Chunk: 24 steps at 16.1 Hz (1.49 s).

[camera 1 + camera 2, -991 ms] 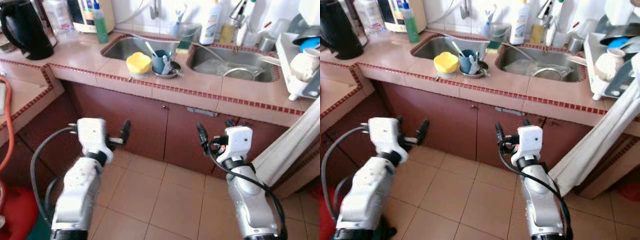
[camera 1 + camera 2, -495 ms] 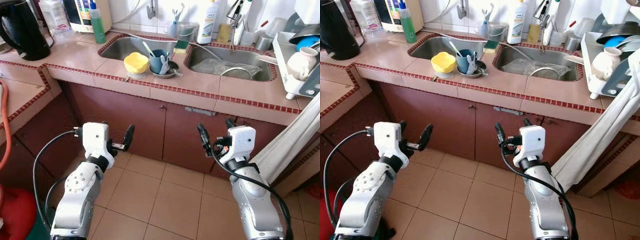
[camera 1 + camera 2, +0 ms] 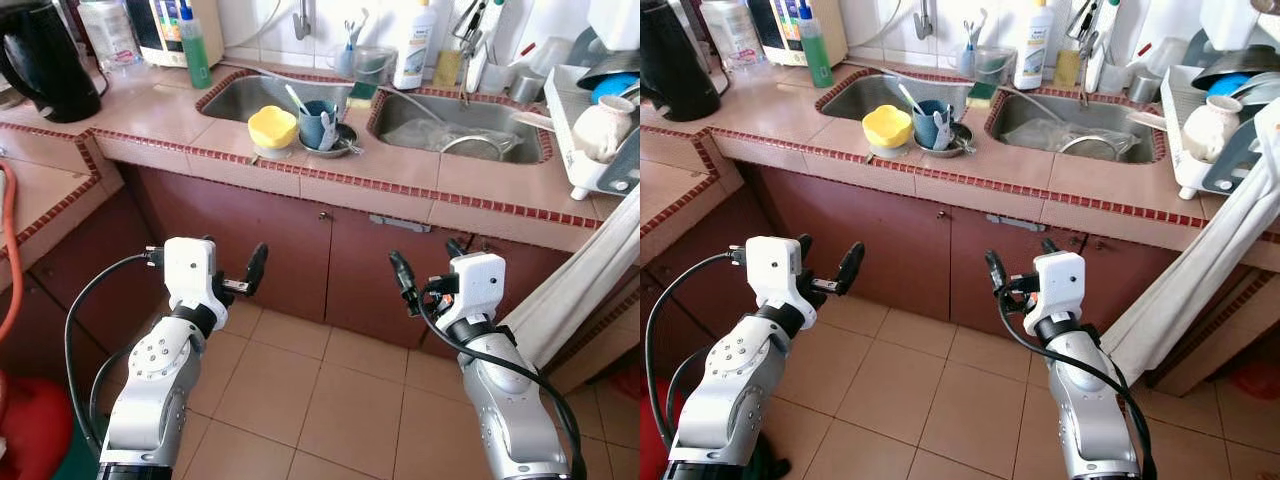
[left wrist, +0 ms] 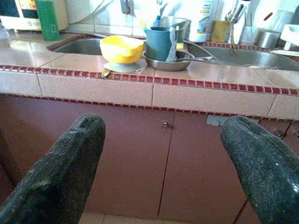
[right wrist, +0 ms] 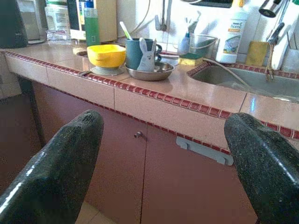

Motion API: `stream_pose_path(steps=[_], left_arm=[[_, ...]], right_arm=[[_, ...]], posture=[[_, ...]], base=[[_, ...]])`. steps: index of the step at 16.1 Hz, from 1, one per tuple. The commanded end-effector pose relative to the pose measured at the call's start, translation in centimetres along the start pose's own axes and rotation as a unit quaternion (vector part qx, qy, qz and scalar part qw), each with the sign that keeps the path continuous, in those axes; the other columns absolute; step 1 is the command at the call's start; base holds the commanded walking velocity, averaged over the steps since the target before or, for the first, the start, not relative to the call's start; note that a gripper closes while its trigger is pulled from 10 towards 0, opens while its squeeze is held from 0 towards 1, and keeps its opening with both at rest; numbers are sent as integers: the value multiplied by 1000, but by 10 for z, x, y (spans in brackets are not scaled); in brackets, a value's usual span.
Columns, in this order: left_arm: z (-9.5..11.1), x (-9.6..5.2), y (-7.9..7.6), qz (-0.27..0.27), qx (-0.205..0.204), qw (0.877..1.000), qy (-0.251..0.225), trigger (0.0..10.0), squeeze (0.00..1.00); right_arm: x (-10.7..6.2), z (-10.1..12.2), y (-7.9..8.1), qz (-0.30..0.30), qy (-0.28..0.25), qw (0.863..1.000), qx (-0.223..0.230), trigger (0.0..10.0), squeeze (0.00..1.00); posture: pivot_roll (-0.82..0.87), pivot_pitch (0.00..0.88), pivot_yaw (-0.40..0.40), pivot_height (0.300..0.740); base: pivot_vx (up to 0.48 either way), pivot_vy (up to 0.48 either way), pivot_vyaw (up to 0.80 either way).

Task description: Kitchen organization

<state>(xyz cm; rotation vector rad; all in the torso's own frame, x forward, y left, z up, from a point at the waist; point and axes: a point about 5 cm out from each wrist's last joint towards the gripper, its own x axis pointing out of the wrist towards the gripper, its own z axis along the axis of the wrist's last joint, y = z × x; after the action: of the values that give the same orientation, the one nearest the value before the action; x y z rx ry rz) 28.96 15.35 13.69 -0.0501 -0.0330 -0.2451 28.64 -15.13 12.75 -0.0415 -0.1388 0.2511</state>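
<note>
Both pincers hang in the air in front of the brown cabinet doors [image 3: 300, 250], below the tiled surface [image 3: 400, 185] and above the floor tiles [image 3: 300, 390]. The left pincer [image 3: 232, 272] stands with its two black fingers spread wide, nothing between them and nothing touched; in the left wrist view its fingers [image 4: 60, 172] frame the cabinet seam with a broad gap. The right pincer [image 3: 428, 268] is likewise spread wide and empty, its fingers [image 5: 51, 172] well apart in the right wrist view, with a grey cabinet handle [image 5: 203, 150] seen between them.

Taking the double sink [image 3: 250, 95] as the landmark: on the surface at its front edge, by the left basin, sits a yellow bowl [image 3: 275, 126], and just beside it a blue cup [image 3: 320, 122] standing in a small metal dish [image 3: 338, 143] (the cup holds a utensil or two). Behind the sink, against the wall, stand a white detergent bottle [image 3: 413, 48] and a clear container [image 3: 371, 64]. Left of the sink are a green bottle [image 3: 196, 50] and, further off, a black kettle [image 3: 45, 60]. Right of the sink a white dish rack [image 3: 590, 130] carries crockery. A pale cloth [image 3: 590, 280] hangs down below the rack, near the right arm.
</note>
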Motion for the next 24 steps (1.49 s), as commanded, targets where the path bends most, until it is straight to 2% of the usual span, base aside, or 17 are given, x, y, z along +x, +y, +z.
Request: stream_pose_path(steps=[1,8,24], left_arm=[[5,1,-1,-7,11,1000,-6,10000,0],[7,3,-1,-6,6,1000,-11,10000,0],[14,3,-3,-20,15,1000,-15,10000,0]], right_arm=[[3,3,0,3,-5,1000,-2,10000,0],[6,4,5,16,-8,1000,-3,10000,0],[4,8,2,11,-14,1000,-13,10000,0]], posture=[[-92,13,15,740],[-84,5,16,740],[-89,13,26,740]], base=[[281,0,0],[321,0,0],[330,0,0]])
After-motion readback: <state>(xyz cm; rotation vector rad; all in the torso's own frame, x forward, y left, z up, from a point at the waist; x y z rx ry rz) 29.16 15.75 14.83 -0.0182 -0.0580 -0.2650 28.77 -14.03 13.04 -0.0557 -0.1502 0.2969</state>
